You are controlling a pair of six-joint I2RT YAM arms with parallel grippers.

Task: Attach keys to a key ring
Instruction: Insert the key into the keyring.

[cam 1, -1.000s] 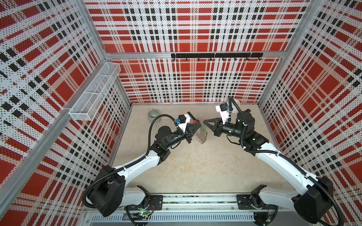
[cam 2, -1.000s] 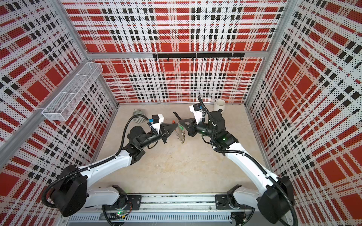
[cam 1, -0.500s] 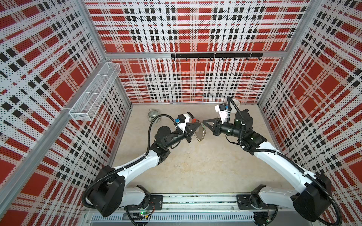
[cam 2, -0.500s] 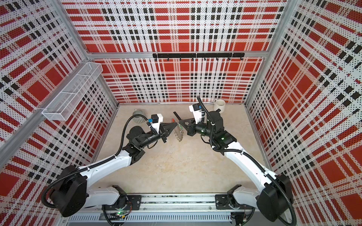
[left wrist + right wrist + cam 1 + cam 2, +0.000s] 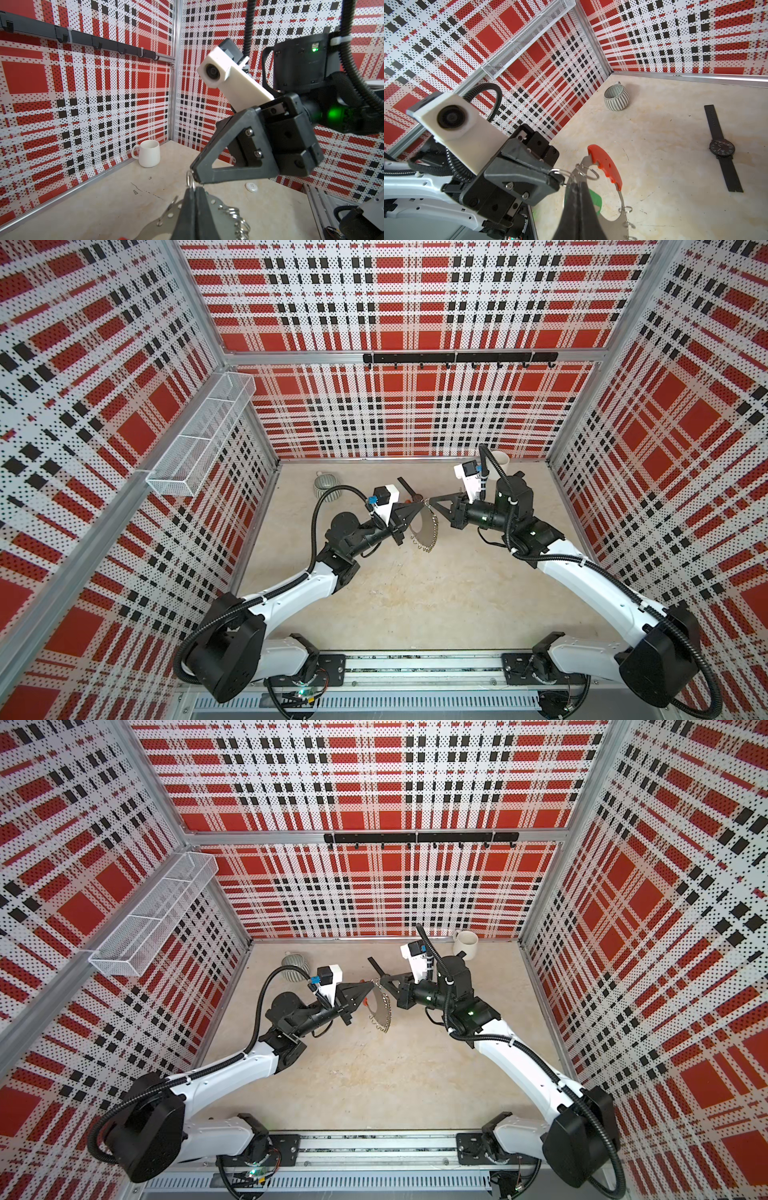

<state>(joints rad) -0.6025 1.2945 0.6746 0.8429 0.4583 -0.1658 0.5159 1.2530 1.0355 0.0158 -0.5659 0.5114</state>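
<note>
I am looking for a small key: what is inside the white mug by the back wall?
In the left wrist view the white mug stands upright; its upper inner wall is bare white. Its front wall covers the bottom, so something small there would stay unseen.

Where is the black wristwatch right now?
Clearest in the right wrist view, the black wristwatch lies flat on the tabletop between the ribbed grey cup and the white mug, just behind the raised key ring.

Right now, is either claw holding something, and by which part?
The key ring hangs in mid-air, pinched at its top edge beside the red arc, where the shut left gripper and right gripper meet.
</note>
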